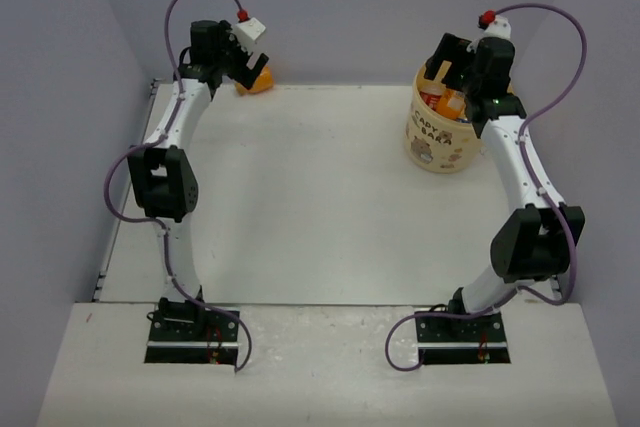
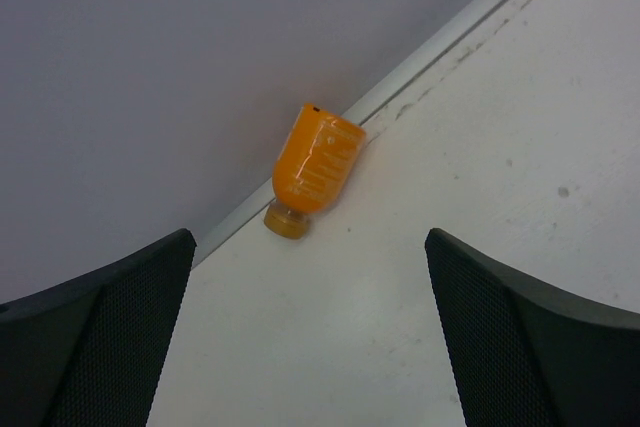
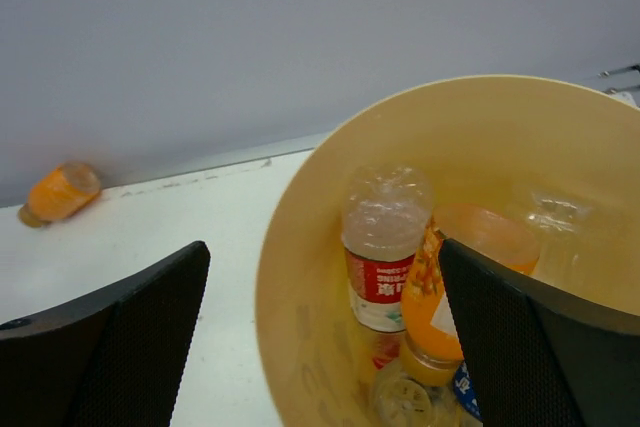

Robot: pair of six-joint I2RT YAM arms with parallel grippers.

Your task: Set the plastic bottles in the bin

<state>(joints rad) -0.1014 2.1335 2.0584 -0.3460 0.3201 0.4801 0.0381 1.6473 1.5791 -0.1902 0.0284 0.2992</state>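
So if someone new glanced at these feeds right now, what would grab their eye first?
An orange bottle lies on its side by the back wall, far left, just ahead of the open left gripper. At the far right, the pale-yellow bin already holds several bottles, among them a red-labelled clear bottle and a second orange bottle. The open right gripper hangs over its rim.

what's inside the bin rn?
In the bin: a clear red-label bottle, an orange bottle, another clear bottle beside it, something blue at the bottom. The right tool covers the bin's lower right, so the full count can't be told.
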